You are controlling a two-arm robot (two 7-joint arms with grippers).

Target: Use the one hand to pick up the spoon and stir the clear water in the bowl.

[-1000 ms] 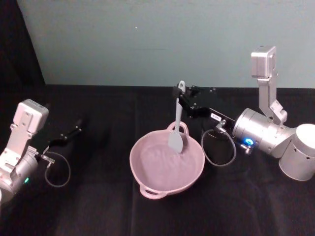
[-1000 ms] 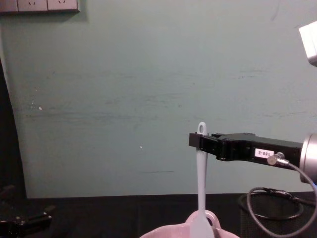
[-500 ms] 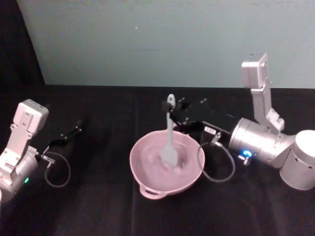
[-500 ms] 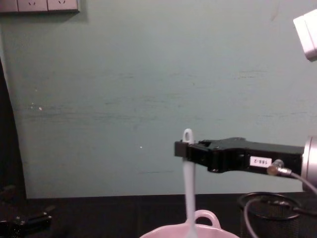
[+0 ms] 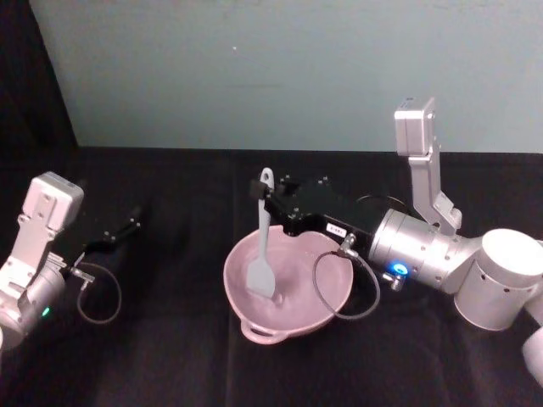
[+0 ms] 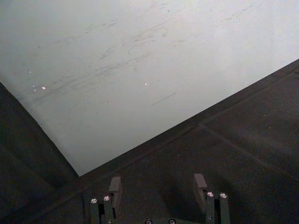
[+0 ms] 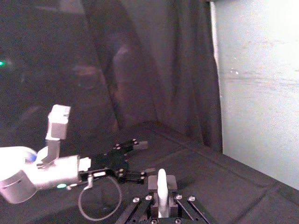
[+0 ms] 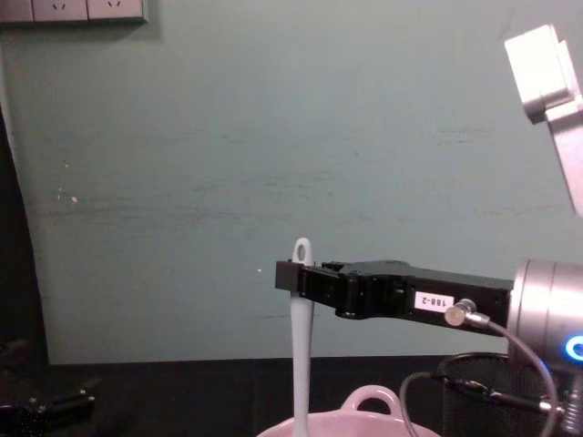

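One second changes a lot: over the black desk (image 5: 170,365) the right tool (image 5: 266,197) has swept from the far rim of the bowl (image 5: 297,298) to its left side, so stirring's underway. It's clamped on the spoon (image 5: 262,254), which stands upright with its loop up and its scoop down inside the bowl. Left tool (image 5: 127,225) sits parked at the left, fingers apart.
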